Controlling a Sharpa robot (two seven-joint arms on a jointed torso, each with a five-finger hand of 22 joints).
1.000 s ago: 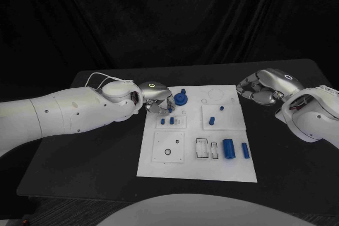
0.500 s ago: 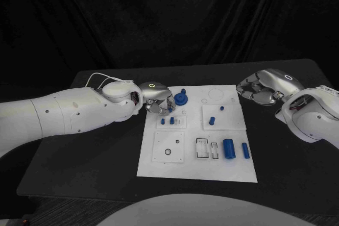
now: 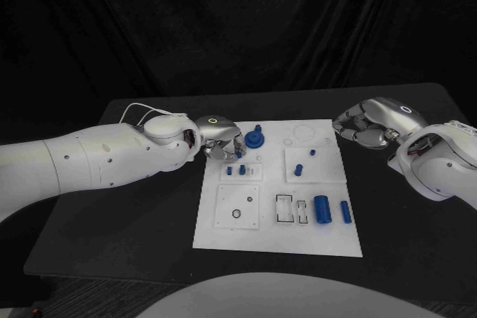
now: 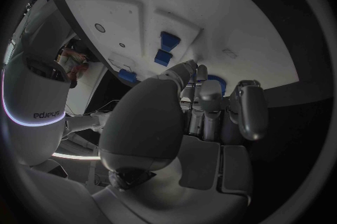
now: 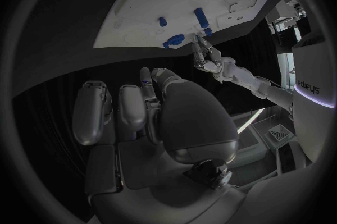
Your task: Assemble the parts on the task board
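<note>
Nothing much has moved since the earlier frame: both arms and every part on the board sit where they did a second ago.

Nearest the robot, a black table (image 3: 129,242) carries a white task board (image 3: 278,243). Along the board's near half lie a small black ring (image 3: 236,213), a large blue cylinder (image 3: 322,208) and, just beside it, a thinner blue peg (image 3: 344,212). Farther back, two short blue pegs (image 3: 236,170) stand in a small oblong plate, and two more blue pegs (image 3: 303,162) sit on a plate to the right of them.

At the board's far left corner, the left hand (image 3: 220,143) rests with fingers curled in near a blue gear-like part (image 3: 256,138); whether it grips anything cannot be told. That part lies just beside the hand, on the board's far edge.

Off the board's far right corner, well apart from the parts, the right hand (image 3: 366,127) hovers over the bare table, fingers curled in on nothing.

Behind the table hangs a dark curtain (image 3: 238,42).
</note>
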